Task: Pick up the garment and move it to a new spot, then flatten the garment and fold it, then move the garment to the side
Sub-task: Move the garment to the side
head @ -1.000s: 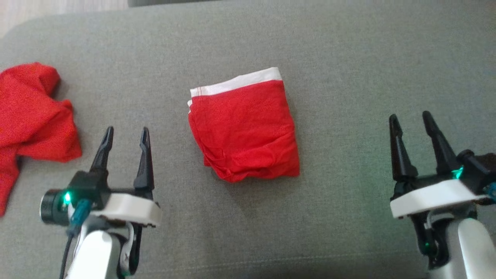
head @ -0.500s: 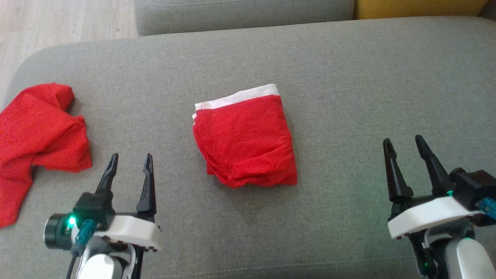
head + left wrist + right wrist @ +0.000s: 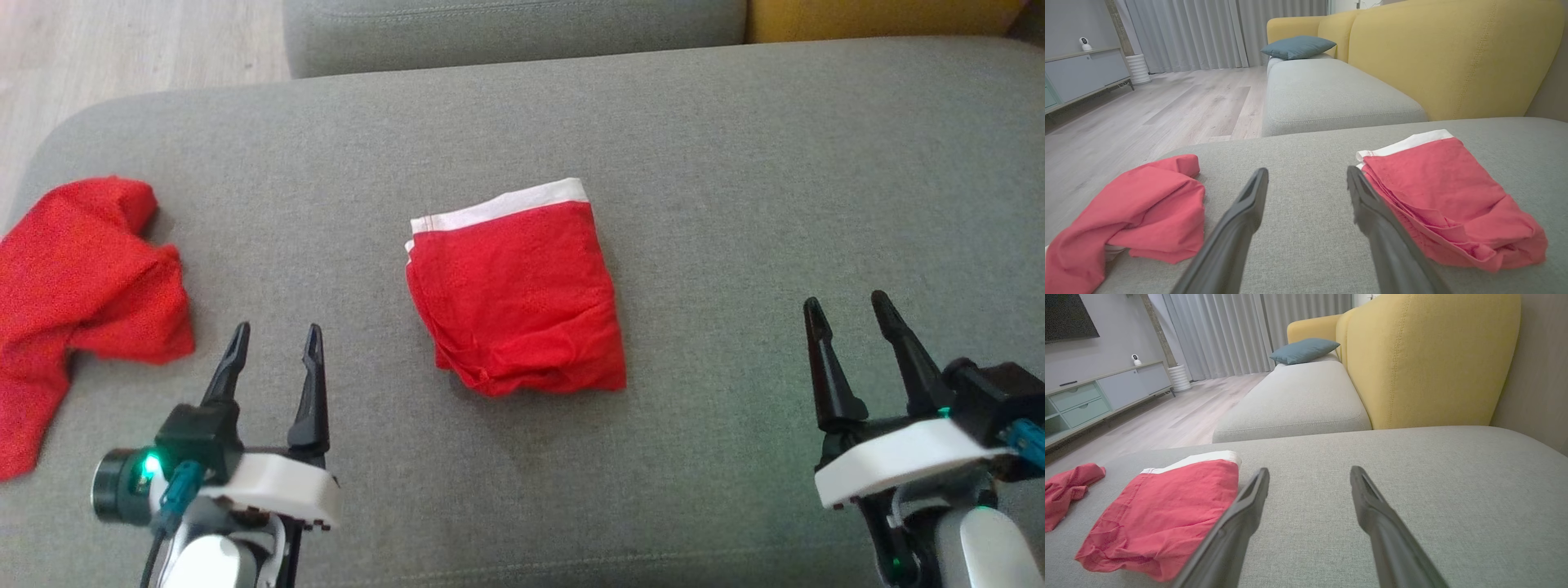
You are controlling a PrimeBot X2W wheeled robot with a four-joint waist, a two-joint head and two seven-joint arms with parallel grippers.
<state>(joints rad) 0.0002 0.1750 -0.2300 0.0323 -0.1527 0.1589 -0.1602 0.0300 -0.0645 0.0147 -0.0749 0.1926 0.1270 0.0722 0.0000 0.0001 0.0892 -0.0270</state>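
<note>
Red cotton garment with a white waistband [image 3: 516, 298] lay folded into a rough square in the middle of the grey fabric sofa seat [image 3: 735, 163]. I had the left gripper [image 3: 277, 328] at its 8 o'clock and the right gripper [image 3: 846, 299] at its 4 o'clock. Both were spread wide, empty, and apart from the cloth. A crumpled red cloth [image 3: 82, 278] sat at 9 o'clock. I judged the folding done, leaving only the move aside.

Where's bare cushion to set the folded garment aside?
Widest: right of the folded garment, out to the cushion edge. Also the strip between it and the crumpled red cloth. Crowded: left end, under that cloth.
</note>
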